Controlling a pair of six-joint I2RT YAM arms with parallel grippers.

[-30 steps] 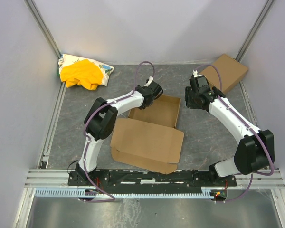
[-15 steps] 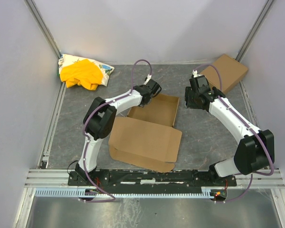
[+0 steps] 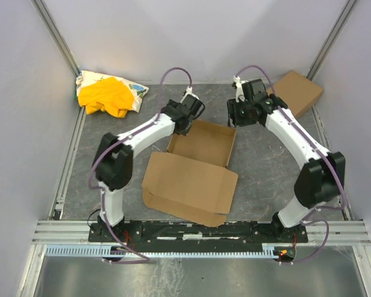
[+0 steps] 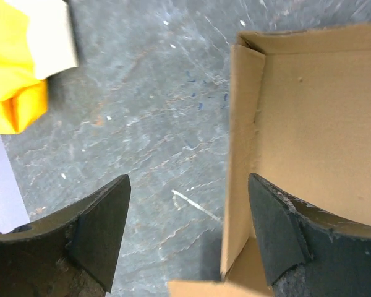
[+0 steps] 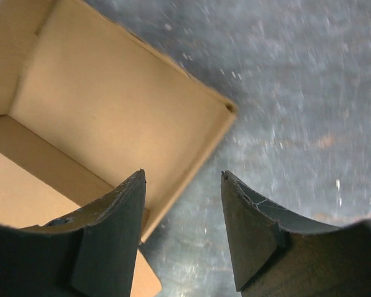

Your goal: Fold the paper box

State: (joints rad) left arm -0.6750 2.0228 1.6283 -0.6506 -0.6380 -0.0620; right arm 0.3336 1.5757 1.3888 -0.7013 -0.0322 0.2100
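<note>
Left end effector (image 4: 187, 182), right end effector (image 5: 182, 174) spread; wrist views alone reveal paper box (image 3: 201, 145) wall between.

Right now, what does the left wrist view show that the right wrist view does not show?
Only the left wrist view shows the yellow and white cloth at its upper left, and the left claw, open, with one side wall of the paper box between its fingers. Only the right wrist view shows the right claw, open, over another wall of the box near a corner. Both views show the brown inside of the paper box and the grey table.
</note>
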